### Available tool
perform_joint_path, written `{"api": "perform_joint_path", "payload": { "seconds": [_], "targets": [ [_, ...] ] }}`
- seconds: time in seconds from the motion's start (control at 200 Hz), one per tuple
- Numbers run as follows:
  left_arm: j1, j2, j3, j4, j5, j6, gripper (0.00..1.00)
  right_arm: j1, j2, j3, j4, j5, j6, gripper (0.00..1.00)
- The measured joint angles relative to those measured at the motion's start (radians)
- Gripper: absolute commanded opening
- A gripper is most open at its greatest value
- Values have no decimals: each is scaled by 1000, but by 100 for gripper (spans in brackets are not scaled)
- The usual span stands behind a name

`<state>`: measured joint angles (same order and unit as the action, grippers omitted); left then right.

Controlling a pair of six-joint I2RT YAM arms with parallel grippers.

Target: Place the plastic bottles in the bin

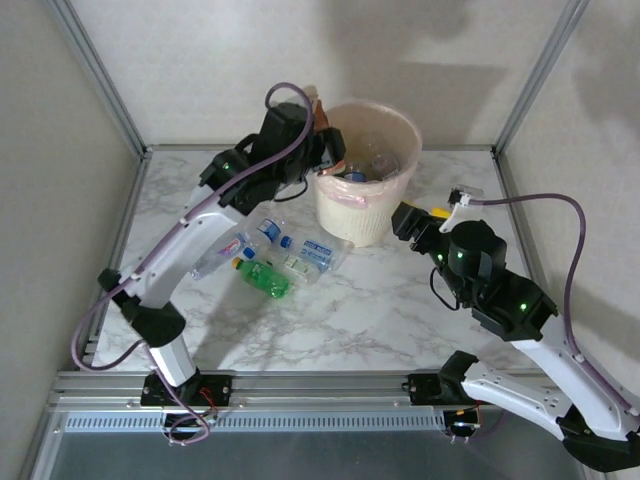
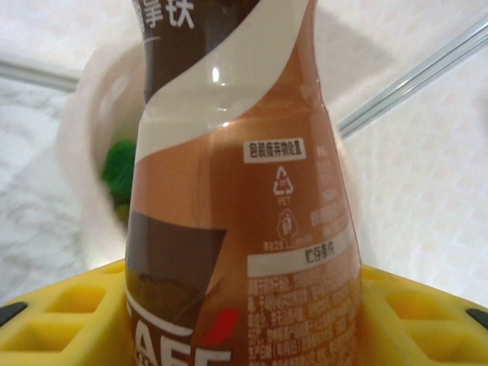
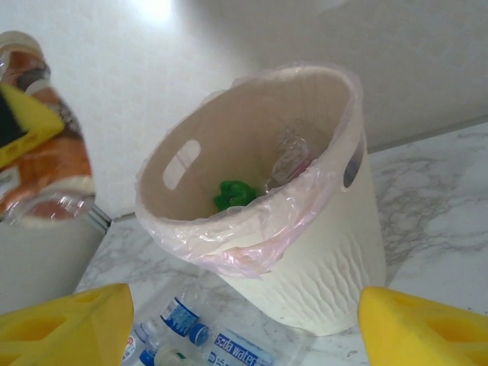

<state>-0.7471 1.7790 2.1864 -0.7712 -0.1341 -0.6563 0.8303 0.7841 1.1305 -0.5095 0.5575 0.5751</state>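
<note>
Brown bottle (image 2: 236, 198) sits clamped between the left gripper's (image 2: 244, 313) yellow fingers (image 2: 61, 313), held up at the bin's (image 1: 365, 215) left rim. Right gripper (image 3: 244, 316) hangs empty, jaws apart, facing the bin from the right. More bottles (image 1: 275, 255) lie left of the bin.

The white marble table (image 1: 400, 310) holds the bin (image 1: 352, 218), standing up. Just left of it, plastic bottles (image 1: 300, 255) lie together, a green bottle (image 1: 266, 279) among them.

A white bench (image 1: 380, 310) with grey marble veins stands between plain pale walls (image 1: 200, 70). 2 grey metal posts (image 1: 100, 78) rise at its back corners. Soft shadows (image 1: 420, 60) lie on the back wall.
</note>
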Motion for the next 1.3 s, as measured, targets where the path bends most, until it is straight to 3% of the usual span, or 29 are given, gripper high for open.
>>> {"api": "perform_joint_path", "payload": {
  "seconds": [0.175, 0.376, 0.556, 0.971, 1.107, 1.302],
  "targets": [
    [66, 156, 155, 50, 69, -3, 53, 0, -6, 0, -19, 0, 25, 76],
    [118, 238, 171, 87, 124, -21, 59, 0, -6, -7, -35, 0, 45, 76],
    [128, 263, 171, 99, 147, -35, 75, 0, -3, -11, -36, -1, 51, 76],
    [130, 237, 166, 122, 134, -19, 82, 0, 35, -11, -34, -26, 50, 76],
    [150, 117, 34, 124, 82, 15, 86, 0, 46, -11, -32, -47, 46, 76],
    [314, -257, -455, 210, 36, 33, 90, 0, 59, -11, 7, -108, 39, 77]
  ]
}}
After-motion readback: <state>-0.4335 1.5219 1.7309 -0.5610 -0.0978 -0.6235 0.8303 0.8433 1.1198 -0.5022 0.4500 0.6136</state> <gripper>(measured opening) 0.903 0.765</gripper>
